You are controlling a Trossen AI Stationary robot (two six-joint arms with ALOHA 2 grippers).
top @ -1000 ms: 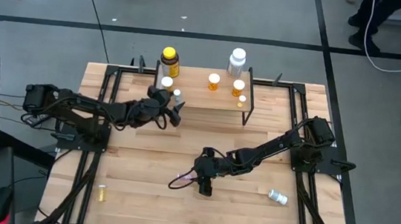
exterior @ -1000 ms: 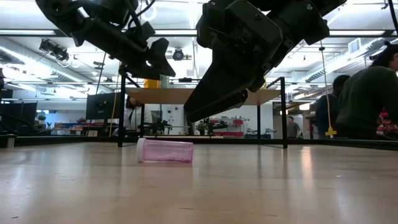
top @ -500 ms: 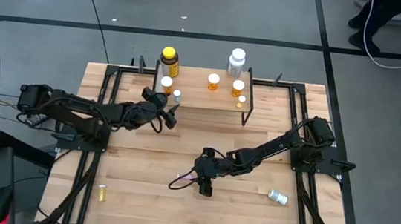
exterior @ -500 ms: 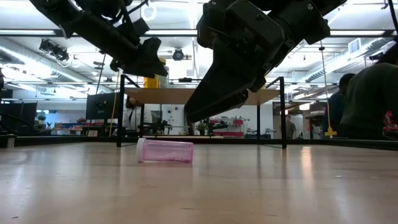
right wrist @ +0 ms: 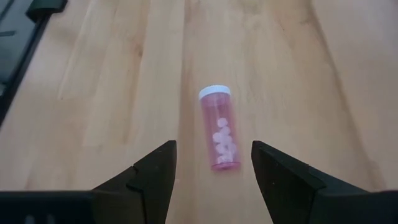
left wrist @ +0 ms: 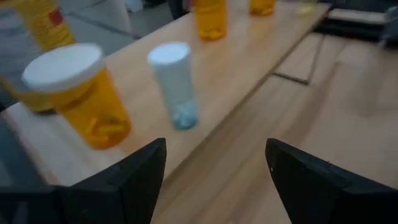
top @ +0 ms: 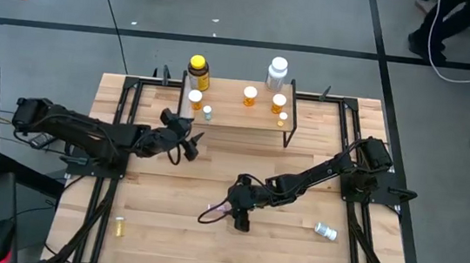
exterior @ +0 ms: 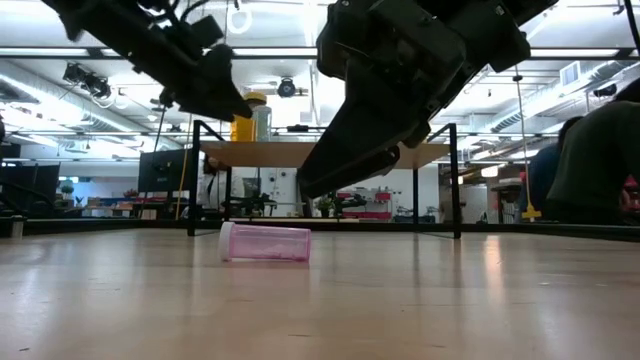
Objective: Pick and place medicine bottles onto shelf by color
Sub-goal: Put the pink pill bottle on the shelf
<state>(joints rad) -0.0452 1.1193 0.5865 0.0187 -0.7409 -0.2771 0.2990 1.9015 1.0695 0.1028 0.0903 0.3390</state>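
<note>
A pink vial lies on its side on the table, also in the low view. My right gripper hovers open just behind and above it, touching nothing. My left gripper is open and empty, just off the near left end of the shelf. On the shelf stand an orange white-capped vial, a teal vial, a big yellow bottle, a big white bottle and more orange vials.
A white bottle lies on the table at the near right. A small yellow vial lies at the near left. Black frame rails run along the table's sides. People stand in the room beyond the table.
My left gripper has drawn back from the shelf toward the table's left edge and slightly toward the near edge, staying open. The teal vial stays upright on the shelf. My right gripper and the pink vial have kept still.
</note>
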